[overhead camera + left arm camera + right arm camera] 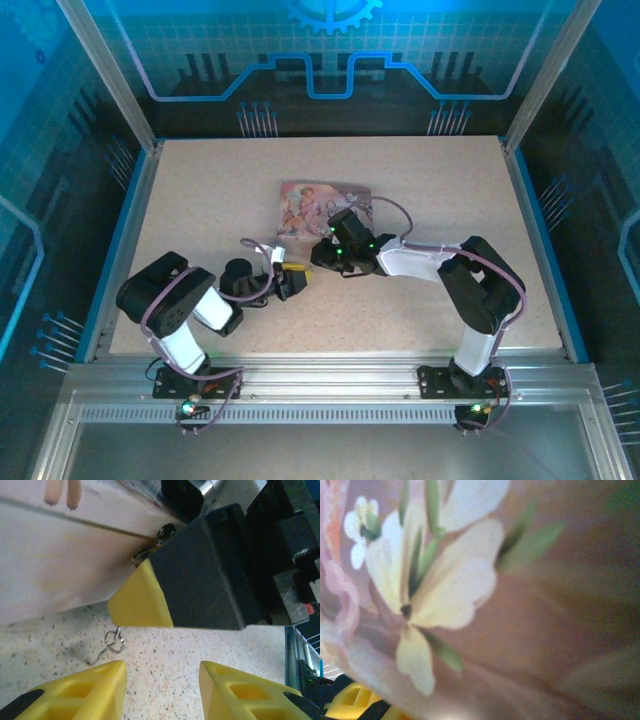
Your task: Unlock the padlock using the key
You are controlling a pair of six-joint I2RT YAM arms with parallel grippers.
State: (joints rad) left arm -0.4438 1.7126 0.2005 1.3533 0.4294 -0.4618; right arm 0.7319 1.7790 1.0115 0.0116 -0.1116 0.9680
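**Entry: padlock job, hazards**

- Key [114, 641]: what looks like it, a small wire ring with a thin stem, hangs above the worktop [450, 190]. It is just ahead of the left tool [162, 672] and close under the right tool's yellow finger [140, 600].
- Padlock [161, 534]: probably the small silvery parts at the tin's [322, 205] near seam; body not made out.
- Left tool: released, nothing between its fingers, low over the worktop.
- Right tool [320, 257]: hard against the tin's near side. It is partly closed, most likely grasping something.

Risks, as judged:
- Thin, hanging key: the fingers may push past it or flick it aside rather than grip it.
- The tools are crowded, so reaching for the key may knock the right tool's finger.
- A loose tin may slide under the right tool's push, carrying the padlock off line.
- The right wrist view is blurred, so it gives poor guidance.
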